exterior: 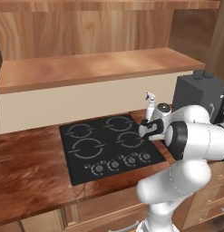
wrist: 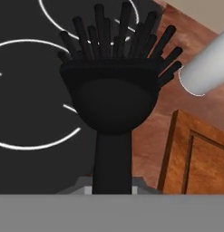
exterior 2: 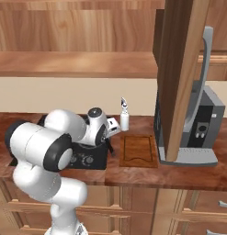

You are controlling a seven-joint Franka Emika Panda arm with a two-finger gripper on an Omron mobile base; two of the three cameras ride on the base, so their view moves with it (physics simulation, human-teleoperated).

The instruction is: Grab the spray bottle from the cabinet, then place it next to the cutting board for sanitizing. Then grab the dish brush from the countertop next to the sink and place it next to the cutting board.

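- Gripper (exterior 2: 110, 148) clamping on dish brush (wrist: 114, 86) handle, bristles pointing away.
- Hovering over stove (exterior: 104, 145) right edge, near cutting board (exterior 2: 138, 150).
- Spray bottle (exterior 2: 124, 115) standing just beyond board's far-left corner.

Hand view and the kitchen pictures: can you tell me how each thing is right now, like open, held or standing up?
dish brush: held in the gripper, bristles pointing away from the hand
gripper: shut on the brush handle
spray bottle: standing upright on the countertop, behind the cutting board
cutting board: lying flat, nothing on it
cabinet: door open
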